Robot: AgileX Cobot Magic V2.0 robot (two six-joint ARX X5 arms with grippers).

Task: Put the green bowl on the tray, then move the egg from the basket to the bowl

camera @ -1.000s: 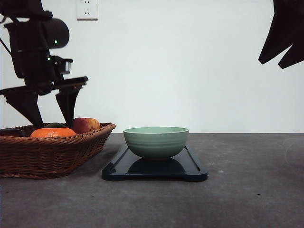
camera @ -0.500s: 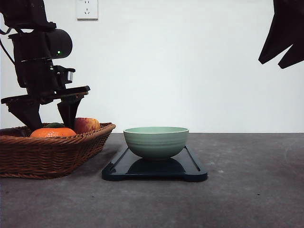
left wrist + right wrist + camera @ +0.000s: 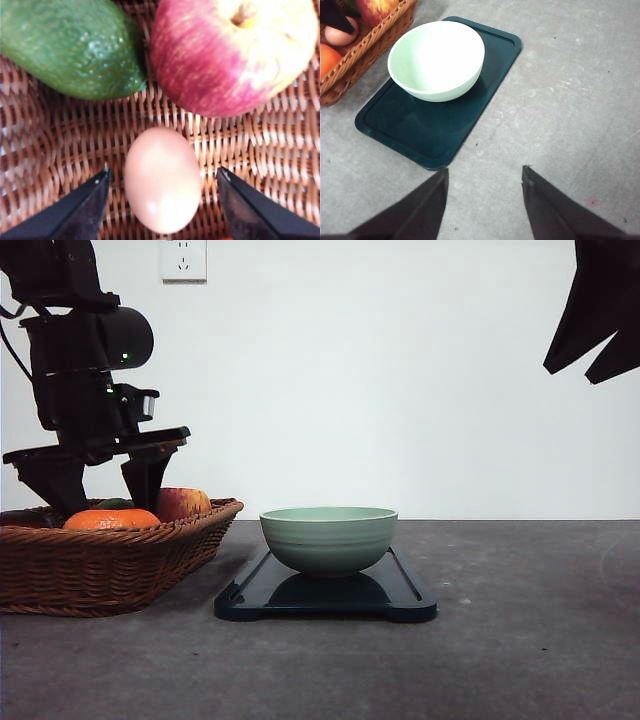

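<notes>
The pale green bowl (image 3: 328, 538) (image 3: 436, 57) stands upright on the dark tray (image 3: 405, 592) (image 3: 445, 130). To its left is the wicker basket (image 3: 110, 565) (image 3: 367, 45). A pale egg (image 3: 162, 180) (image 3: 339, 34) lies on the basket floor. My left gripper (image 3: 100, 490) (image 3: 163, 172) reaches down into the basket and is open. Its fingers (image 3: 82, 212) stand on either side of the egg, with a gap on each side. My right gripper (image 3: 570, 372) (image 3: 485, 172) hangs open high at the right, above bare table to the right of the tray.
The basket also holds a red-yellow apple (image 3: 235, 55) (image 3: 180, 503), a green avocado-like fruit (image 3: 70, 47) and an orange (image 3: 112, 519). The apple and green fruit lie close beyond the egg. Grey table (image 3: 530, 640) stretches to the right of the tray.
My left gripper has dropped a little, so its fingers sit deeper in the basket. The bowl, tray and right arm have not moved.
</notes>
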